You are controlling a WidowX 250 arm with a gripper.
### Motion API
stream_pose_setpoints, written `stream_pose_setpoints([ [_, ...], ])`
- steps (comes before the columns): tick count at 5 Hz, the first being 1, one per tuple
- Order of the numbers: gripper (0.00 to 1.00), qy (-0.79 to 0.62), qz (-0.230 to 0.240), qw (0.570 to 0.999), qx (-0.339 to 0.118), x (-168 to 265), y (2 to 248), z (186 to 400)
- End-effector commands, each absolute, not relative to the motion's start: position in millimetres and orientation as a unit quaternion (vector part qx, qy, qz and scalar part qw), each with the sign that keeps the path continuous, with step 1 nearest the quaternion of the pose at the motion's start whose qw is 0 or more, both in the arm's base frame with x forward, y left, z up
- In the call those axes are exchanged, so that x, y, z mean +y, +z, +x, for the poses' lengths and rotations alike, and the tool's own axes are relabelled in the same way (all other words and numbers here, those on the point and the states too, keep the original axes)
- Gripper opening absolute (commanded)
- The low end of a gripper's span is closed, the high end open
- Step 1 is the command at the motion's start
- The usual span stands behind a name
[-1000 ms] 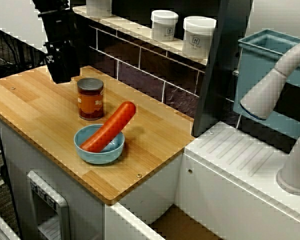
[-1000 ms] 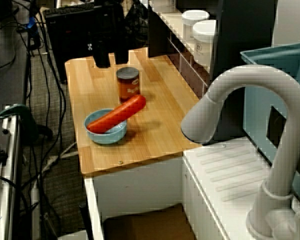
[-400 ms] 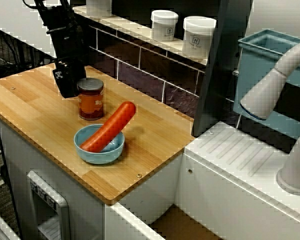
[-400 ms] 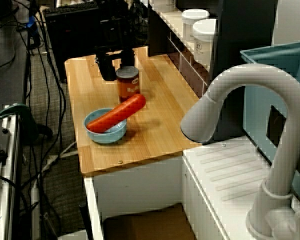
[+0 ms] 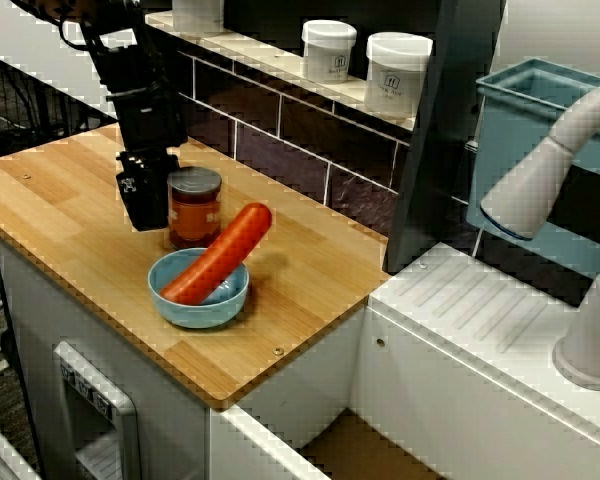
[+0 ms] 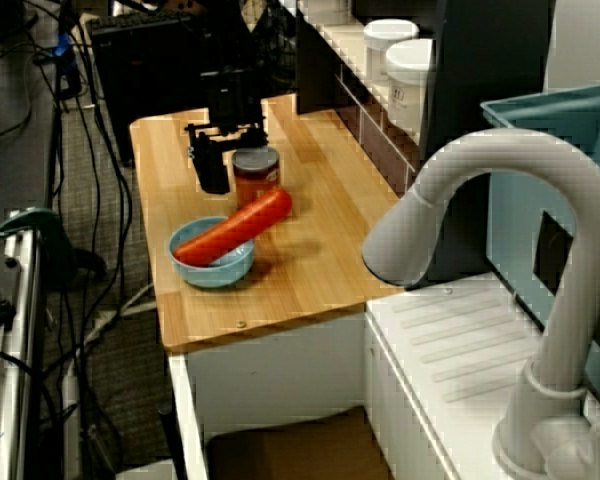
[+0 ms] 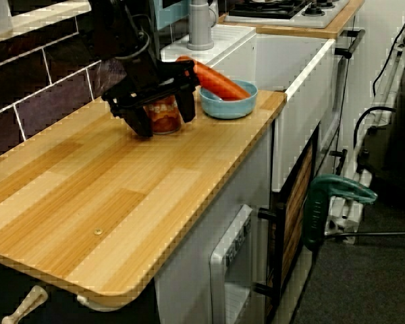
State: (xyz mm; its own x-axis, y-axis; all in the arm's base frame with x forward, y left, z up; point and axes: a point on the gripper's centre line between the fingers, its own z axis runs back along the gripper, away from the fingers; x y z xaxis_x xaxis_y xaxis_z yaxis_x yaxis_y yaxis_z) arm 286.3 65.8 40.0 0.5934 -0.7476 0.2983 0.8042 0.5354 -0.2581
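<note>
Lowered gripper (image 7: 163, 116) since a second ago, from above-left of can (image 5: 194, 207) down to counter (image 5: 60, 200) level. Spread wide, straddling can, unclamped. Upright on counter, nudged slightly toward bowl (image 5: 158, 288), beside sausage (image 5: 225, 252).

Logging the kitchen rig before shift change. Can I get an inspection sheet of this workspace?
Surface: wooden counter, bare wood at its open end.
Job's things: can upright; beside it, a blue bowl holds a red sausage that leans out over the rim.
Clutter: white jars on the ledge above the tiles.
Grippers: gripper open, low over the counter, fingers on either side of the can; contact cannot be told.
Cables: loose cables on the floor beside the counter, in the view past the faucet.
Surroundings: grey faucet, white drainboard, teal bin.
</note>
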Motion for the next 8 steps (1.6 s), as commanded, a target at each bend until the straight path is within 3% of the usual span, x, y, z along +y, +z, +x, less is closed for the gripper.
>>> stream_pose_setpoints([
  [1, 1.0, -0.44, -0.188, 0.874, -0.087, 41, 58, 284],
  [2, 1.0, -0.407, -0.191, 0.89, -0.08, 48, 60, 282],
  [4, 1.0, -0.308, -0.175, 0.926, -0.13, 76, 100, 254],
  [6, 1.0, -0.237, -0.145, 0.947, -0.158, 63, 105, 226],
  [8, 1.0, -0.205, -0.118, 0.952, -0.192, 29, 98, 222],
])
